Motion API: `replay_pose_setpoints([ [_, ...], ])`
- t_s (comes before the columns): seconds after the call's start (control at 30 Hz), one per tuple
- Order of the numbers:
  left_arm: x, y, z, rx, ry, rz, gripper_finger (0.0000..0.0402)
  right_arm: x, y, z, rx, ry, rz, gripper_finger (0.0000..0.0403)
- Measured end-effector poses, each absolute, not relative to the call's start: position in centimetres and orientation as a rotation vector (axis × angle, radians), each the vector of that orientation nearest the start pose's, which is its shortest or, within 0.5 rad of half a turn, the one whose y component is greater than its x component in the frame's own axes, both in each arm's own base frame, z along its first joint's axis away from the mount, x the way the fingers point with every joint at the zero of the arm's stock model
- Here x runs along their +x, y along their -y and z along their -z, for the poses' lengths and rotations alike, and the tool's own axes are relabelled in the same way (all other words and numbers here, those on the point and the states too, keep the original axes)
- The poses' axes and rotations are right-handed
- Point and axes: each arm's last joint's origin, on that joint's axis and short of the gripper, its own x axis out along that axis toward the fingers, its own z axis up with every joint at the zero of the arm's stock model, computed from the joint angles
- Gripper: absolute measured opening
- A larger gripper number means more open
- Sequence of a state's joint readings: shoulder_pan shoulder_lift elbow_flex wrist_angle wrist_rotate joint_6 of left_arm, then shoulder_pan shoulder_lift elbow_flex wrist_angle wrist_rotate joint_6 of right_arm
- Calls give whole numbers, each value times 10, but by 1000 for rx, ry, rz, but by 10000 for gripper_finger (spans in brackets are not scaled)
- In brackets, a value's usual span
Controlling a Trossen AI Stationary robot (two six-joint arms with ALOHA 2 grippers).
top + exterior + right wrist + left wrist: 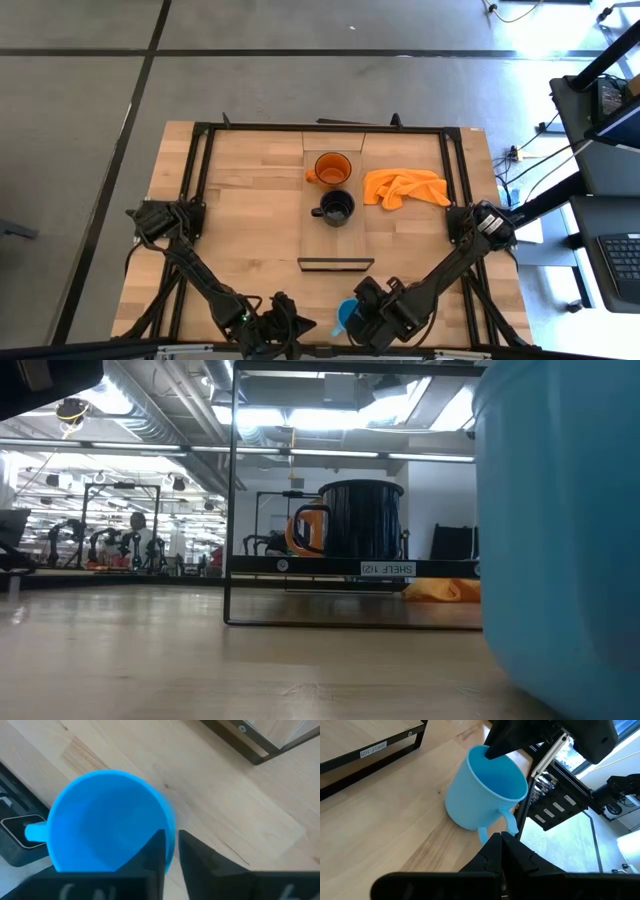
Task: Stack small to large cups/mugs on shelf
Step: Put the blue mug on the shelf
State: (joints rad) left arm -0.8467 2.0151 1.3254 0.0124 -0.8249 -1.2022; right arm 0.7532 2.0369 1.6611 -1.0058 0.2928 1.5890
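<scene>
I see the small bright blue handled mug (349,316) at the near edge of the wooden tabletop (250,240), tipped off upright, its mouth angled up and its handle pointing toward the table edge (my left wrist camera shows the lean best). The right gripper (171,851) pinches its rim, one finger inside the wall and one outside. From above, that arm covers part of the mug; the low camera gives only a blue wall cut off at the frame's right. The left gripper (501,851) sits just beside it, fingers pressed together on nothing. Further back, the mid-sized black mug (335,208) and the larger orange mug (330,168) stand upright on the long light-wood shelf (333,245), handles left. A crumpled orange cloth (405,187) lies beside the shelf
</scene>
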Motion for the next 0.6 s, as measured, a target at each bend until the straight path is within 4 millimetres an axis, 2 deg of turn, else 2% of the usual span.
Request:
replay_pose_setpoints([
  [0.2, 300, 307, -177, -675, -393, -244, 0, 302, -272, -212, 684, -1117, 591, 24],
  [0.6, 300, 307, -177, -674, -393, -244, 0, 303, -272, -212, 691, -1123, 588, 11],
])
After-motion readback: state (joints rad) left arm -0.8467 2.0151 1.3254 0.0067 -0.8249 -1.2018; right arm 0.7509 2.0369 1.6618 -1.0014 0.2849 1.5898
